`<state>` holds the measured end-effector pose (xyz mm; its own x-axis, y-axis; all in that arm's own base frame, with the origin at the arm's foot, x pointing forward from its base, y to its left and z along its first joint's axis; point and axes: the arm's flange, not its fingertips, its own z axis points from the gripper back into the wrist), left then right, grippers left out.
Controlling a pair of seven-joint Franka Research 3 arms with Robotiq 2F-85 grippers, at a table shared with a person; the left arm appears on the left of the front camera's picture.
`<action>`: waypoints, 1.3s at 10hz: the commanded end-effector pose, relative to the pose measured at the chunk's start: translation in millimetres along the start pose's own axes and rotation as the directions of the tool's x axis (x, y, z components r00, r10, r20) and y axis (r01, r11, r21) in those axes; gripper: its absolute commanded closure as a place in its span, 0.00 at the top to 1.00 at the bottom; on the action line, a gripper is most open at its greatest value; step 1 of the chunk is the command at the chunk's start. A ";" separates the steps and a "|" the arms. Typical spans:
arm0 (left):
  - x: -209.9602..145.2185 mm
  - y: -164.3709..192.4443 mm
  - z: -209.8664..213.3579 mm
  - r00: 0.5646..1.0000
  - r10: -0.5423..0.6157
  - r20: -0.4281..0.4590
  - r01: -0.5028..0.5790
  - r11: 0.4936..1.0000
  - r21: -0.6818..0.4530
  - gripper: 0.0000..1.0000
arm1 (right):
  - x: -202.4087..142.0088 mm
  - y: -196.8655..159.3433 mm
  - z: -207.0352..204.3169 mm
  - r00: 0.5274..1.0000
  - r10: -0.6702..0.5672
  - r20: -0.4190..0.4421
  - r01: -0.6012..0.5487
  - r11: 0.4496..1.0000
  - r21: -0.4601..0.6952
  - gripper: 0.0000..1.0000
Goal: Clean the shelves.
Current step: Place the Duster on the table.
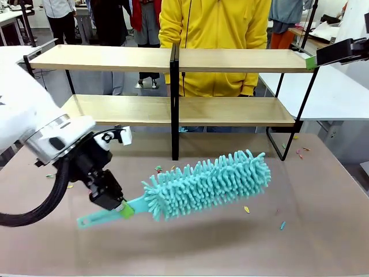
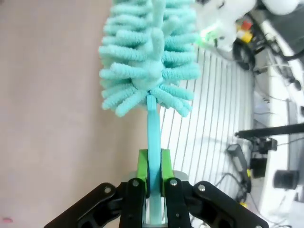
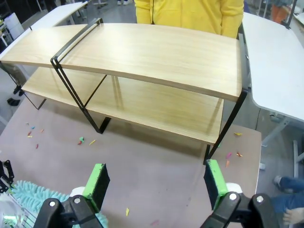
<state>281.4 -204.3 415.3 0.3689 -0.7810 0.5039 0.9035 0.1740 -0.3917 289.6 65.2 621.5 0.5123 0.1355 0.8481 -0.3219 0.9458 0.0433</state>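
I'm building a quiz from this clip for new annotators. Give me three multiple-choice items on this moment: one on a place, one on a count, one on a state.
1. Where is the fluffy turquoise microfibre duster?
A. on the top board
B. over the brown table in front of the rack
C. on the lower board

2. How many light-wood tiers has the black-framed shelf rack?
A. one
B. two
C. four

3. How does the right gripper stand?
A. open, holding nothing
B. shut on the duster
C. shut on a cloth

Key: 1 B, the left gripper holds its handle there; 2 B, two boards; 3 A, its green pads stand apart.
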 end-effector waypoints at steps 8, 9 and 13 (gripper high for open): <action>-49.3 57.0 287.7 0.965 -0.122 0.230 0.126 0.992 -0.002 0.12 | -0.3 -2.2 -0.3 1.000 0.006 0.000 -0.006 1.000 0.006 1.00; -74.8 59.6 321.9 0.934 -0.071 0.350 0.051 0.996 0.066 0.12 | -0.3 -2.2 -0.3 1.000 0.006 0.000 -0.006 1.000 0.006 1.00; -99.3 53.4 347.1 0.938 -0.042 0.345 0.014 0.996 0.083 0.12 | -0.3 -2.2 -0.3 1.000 0.006 0.000 -0.006 1.000 0.006 1.00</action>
<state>377.0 112.8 607.6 0.4446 -0.4454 0.7771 0.8940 0.2739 -0.3545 289.7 65.2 621.5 0.5125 0.1354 0.8479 -0.3219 0.9458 0.0435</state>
